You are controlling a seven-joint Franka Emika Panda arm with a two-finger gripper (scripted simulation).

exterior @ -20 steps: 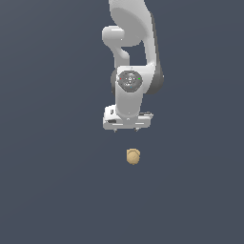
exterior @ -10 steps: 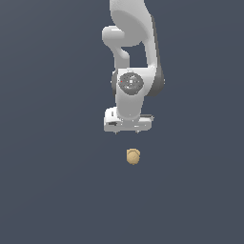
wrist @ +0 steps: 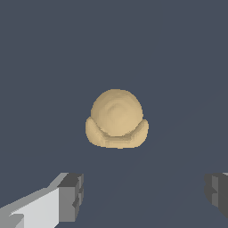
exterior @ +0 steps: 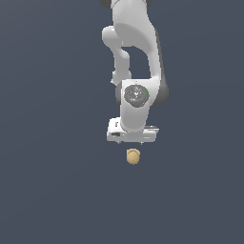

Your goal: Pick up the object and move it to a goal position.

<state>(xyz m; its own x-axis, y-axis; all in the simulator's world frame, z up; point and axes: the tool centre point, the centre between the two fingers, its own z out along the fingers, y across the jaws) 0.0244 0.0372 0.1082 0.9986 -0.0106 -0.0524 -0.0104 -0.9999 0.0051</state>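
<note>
The object is a small tan ball [exterior: 133, 157] with a faint seam-like mark, resting on the flat dark grey surface. It also shows in the wrist view [wrist: 116, 119], where a curved ridge wraps part of it. My white gripper [exterior: 132, 141] hangs a little short of the ball, higher up and not touching. In the wrist view the gripper [wrist: 144, 193] is open: its two grey fingertips [wrist: 72, 196] stand wide apart, with the ball beyond them and nothing held. In the exterior view the gripper's body hides the fingers.
The white arm [exterior: 136, 57] reaches down from above in the exterior view. The plain dark grey surface [exterior: 52, 190] spreads around the ball in every direction.
The gripper has come down a little closer to the ball. The ball has not moved.
</note>
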